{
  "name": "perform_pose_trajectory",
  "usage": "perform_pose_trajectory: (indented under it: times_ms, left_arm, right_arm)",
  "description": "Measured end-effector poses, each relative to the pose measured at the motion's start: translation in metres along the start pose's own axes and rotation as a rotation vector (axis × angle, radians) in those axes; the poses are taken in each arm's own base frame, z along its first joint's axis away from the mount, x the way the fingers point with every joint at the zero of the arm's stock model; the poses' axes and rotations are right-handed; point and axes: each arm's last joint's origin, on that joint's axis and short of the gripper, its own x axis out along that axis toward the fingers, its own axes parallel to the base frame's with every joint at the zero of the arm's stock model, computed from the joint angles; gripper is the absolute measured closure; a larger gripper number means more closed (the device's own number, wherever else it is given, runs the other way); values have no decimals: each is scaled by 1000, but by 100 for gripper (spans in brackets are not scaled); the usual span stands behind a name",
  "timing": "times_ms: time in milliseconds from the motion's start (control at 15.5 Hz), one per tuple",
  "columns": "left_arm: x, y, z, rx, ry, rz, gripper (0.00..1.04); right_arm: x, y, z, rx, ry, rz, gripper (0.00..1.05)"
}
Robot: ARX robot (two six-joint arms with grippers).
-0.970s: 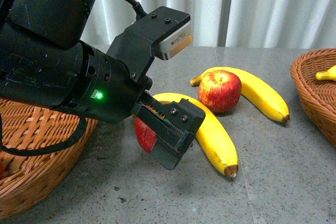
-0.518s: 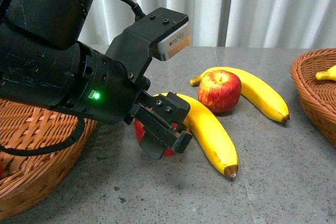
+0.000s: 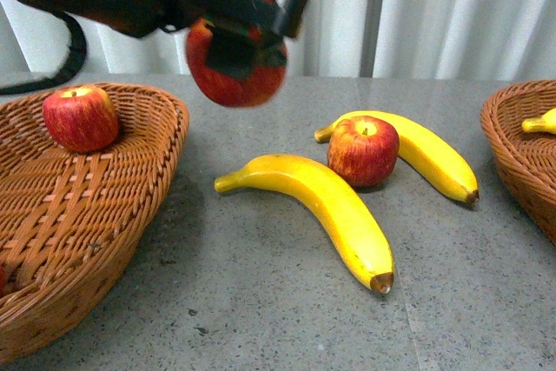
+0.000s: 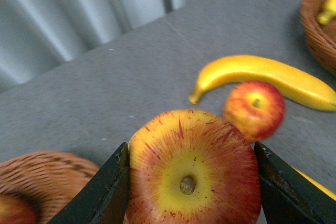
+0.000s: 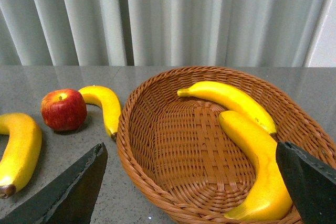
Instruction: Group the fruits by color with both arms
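My left gripper [image 3: 236,28] is shut on a red apple [image 3: 234,71] and holds it high above the table, just right of the left wicker basket [image 3: 104,206]. The left wrist view shows the apple [image 4: 194,177] stem-up between the black fingers [image 4: 105,192]. Another apple [image 3: 80,117] lies in the left basket. A third apple [image 3: 363,149] sits on the table between two bananas [image 3: 321,206] [image 3: 426,154]. My right gripper [image 5: 194,182] is open over the right basket [image 5: 157,182], which holds two bananas [image 5: 257,166] [image 5: 228,98].
The grey table [image 3: 261,319] runs to a white curtain [image 3: 434,15] behind. The right basket's rim [image 3: 508,141] shows at the front view's right edge with a banana tip [image 3: 540,123] in it.
My left arm has lifted the red apple from the table beside the near banana and carried it up and back toward the left basket. The basket's apple is now uncovered.
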Motion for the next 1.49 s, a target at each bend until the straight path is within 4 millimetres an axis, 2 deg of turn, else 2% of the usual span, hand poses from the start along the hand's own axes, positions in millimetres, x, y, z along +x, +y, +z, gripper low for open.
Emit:
perform_pose_trajectory:
  times_ms: [65, 194, 323, 582, 776, 970, 1035, 1100, 1294, 1358, 1488]
  left_arm:
    - [-10, 17, 0, -64, -21, 116, 44]
    - [-23, 47, -25, -218, 28, 329, 45]
    - [-30, 63, -51, -334, 80, 410, 45]
    - [-25, 64, -82, -452, 133, 412, 45]
    - [-21, 65, -90, -479, 159, 416, 45]
    - [-21, 63, -91, -493, 166, 399, 9]
    - [-20, 59, -89, -490, 174, 377, 6]
    - [-21, 53, -82, -500, 151, 323, 7]
    - [-21, 33, -16, -403, -38, 208, 7]
    - [-14, 26, -2, -356, -61, 183, 7]
    - [23, 10, 8, -253, -23, 71, 7]
  right_arm:
    - [0, 0, 0, 0, 0, 0, 7]
    - [0, 0, 0, 0, 0, 0, 7]
    - [0, 0, 0, 0, 0, 0, 7]
    - [0, 0, 0, 0, 0, 0, 7]
    - [0, 0, 0, 0, 0, 0, 7]
    - [0, 0, 0, 0, 0, 0, 7]
    - [0, 0, 0, 0, 0, 0, 7]
    - [0, 0, 0, 0, 0, 0, 7]
    - [0, 0, 0, 0, 0, 0, 7]
    - [0, 0, 0, 0, 0, 0, 7]
    - [0, 0, 0, 0, 0, 0, 7]
